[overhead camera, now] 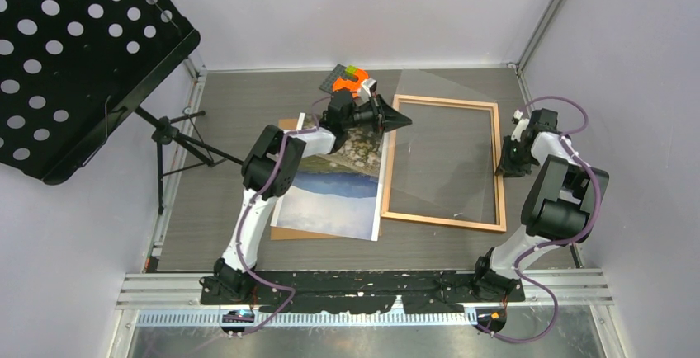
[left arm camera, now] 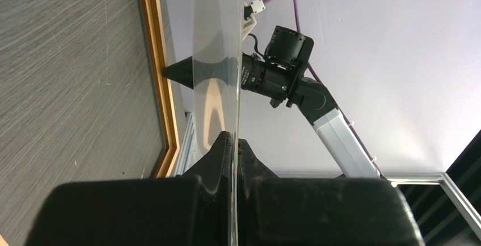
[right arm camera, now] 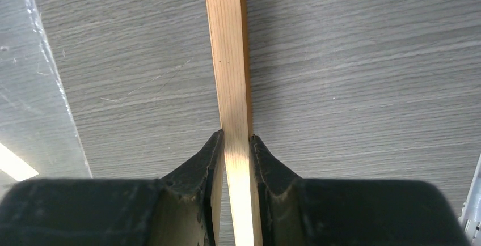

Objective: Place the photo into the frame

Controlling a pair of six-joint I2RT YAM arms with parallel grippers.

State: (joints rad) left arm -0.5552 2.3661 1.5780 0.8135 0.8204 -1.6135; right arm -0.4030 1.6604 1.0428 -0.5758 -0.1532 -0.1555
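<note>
Over on the right half of the grey surface (overhead camera: 231,201) lies the frame (overhead camera: 446,220), flat, its light wooden rails enclosing bare tabletop. The right tool (overhead camera: 503,164) sits at the frame's right-hand rail, and from its wrist view the two fingers (right arm camera: 207,155) press against either side of that wooden strip, clamped on it. The left tool (overhead camera: 396,121) reaches across to the frame's far left corner, its jaws pinched tight on the edge of a clear sheet (overhead camera: 437,152), which tilts up over the frame rather than lying in it. The photo (overhead camera: 334,197) rests face up just left of the frame, partly under the left arm, lying on a brown backing board (overhead camera: 285,230) whose edge shows beneath it. A black perforated music stand (overhead camera: 74,53) stands at the far left.
</note>
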